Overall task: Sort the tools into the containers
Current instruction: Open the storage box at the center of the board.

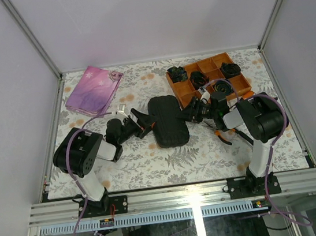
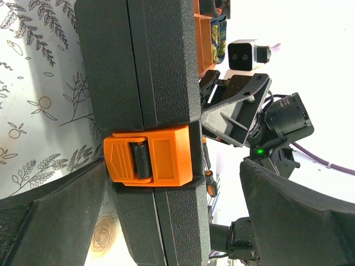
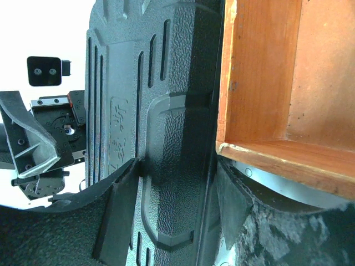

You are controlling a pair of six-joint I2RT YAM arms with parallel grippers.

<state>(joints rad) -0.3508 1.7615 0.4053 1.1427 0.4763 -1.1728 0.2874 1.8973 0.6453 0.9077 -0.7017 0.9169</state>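
The closed tool case (image 1: pixel 168 121) is pinched by right fingers (image 3: pixel 119 221), flanked by spread left fingers (image 2: pixel 61 221); several tools lie unsorted beside it.

The case (image 1: pixel 167 121) is closed, so its inside is hidden. Both wrist views cut it off at top and bottom. A tool (image 1: pixel 223 138) lies half under the right arm (image 1: pixel 261 119) — kind unclear.

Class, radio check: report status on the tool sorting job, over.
Left claw open, straddling orange latch. Right claw clamped on case, opposite edge. Case closed; several tools loose on table. Watch orange tray, crowding right claw.
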